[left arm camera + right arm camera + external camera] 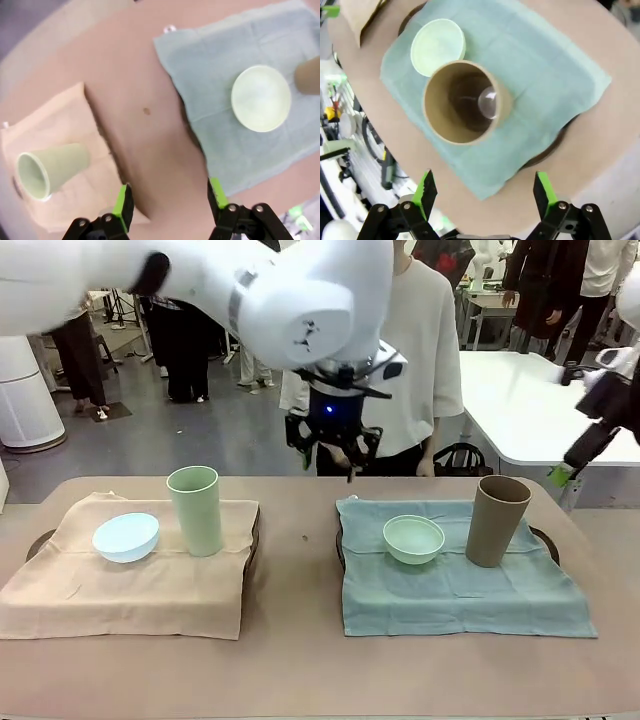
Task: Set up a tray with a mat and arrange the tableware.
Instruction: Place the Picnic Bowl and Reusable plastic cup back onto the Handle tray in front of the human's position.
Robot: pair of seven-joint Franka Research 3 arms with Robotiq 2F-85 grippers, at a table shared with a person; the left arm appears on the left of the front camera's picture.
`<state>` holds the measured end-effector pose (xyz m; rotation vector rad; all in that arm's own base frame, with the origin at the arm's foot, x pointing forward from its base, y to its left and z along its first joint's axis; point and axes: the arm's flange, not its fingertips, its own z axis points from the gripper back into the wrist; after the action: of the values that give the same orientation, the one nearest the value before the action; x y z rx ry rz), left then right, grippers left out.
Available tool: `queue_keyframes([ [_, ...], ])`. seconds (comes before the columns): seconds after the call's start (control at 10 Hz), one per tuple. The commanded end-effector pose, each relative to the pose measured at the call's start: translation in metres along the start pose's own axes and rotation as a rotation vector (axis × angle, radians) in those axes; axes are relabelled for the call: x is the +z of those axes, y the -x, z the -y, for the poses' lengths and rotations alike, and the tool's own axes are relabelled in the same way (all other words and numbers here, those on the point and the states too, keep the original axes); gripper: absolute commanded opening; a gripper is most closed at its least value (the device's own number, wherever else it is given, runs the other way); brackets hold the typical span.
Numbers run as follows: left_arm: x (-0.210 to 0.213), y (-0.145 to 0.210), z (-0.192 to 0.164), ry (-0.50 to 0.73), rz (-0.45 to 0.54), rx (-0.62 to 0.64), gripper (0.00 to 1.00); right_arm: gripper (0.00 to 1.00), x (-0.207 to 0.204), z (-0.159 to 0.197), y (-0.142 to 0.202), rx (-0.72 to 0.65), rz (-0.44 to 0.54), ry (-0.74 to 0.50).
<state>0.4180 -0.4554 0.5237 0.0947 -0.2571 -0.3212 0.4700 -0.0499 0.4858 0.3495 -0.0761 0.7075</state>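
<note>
L gripper [333,448] is seen raised above the table [300,640], over the bare strip btw the two mats; fingers are spread apart w/ nothing held btw the green pads [123,201]. In the L wrist view the same gripper [170,200] is pointed down at bare tabletop.

Rel. to L gripper: the beige mat [130,575] is laid below and to its left, w/ the light green cup [195,510] stood upright on it and the pale blue bowl [126,537] just beside the cup, farther out. The blue-green mat [460,585] is laid below and to its right, w/ the mint green bowl [414,539] nearest the gripper and the tan brown cup [497,520] upright beyond the bowl. Dark tray edges [254,530] are seen under both mats. In the L wrist view the light green cup [50,172] is seen past the one finger, the mint green bowl [261,98] well past the other.

R gripper [485,192] is held wide open, empty. The tan brown cup [467,101] is seen straight ahead of its fingers, mouth up, apart from them; the mint green bowl [438,46] is seen just beyond the cup, touching or nearly so (cannot be told). In the front view the R gripper [575,462] is seen at the picture's right edge, above and outboard of the tan brown cup.

A person [420,360] is stood at the far side, behind the L gripper.
</note>
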Motion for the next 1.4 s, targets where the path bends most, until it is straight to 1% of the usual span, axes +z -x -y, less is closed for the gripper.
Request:
queue_keyframes([
  [0.0,0.016,0.023,-0.030,-0.045,0.037,0.018,0.78,1.00,-0.008,-0.038,-0.021,-0.115,-0.141,0.023],
  [0.1,0.032,0.032,-0.041,-0.062,0.055,0.034,0.78,1.00,0.000,-0.056,-0.031,-0.173,-0.151,0.145],
  [0.2,0.041,0.037,-0.050,-0.068,0.065,0.064,0.78,1.00,0.012,-0.072,-0.038,-0.191,-0.131,0.244],
  [0.3,0.045,0.040,-0.058,-0.070,0.064,0.088,0.78,1.00,0.026,-0.083,-0.042,-0.171,-0.093,0.312],
  [0.4,0.042,0.019,-0.041,-0.039,0.048,0.042,0.78,1.00,0.004,-0.061,-0.037,-0.158,-0.116,0.142],
  [1.3,0.042,0.019,-0.041,-0.039,0.048,0.042,0.78,1.00,0.004,-0.061,-0.037,-0.158,-0.116,0.142],
])
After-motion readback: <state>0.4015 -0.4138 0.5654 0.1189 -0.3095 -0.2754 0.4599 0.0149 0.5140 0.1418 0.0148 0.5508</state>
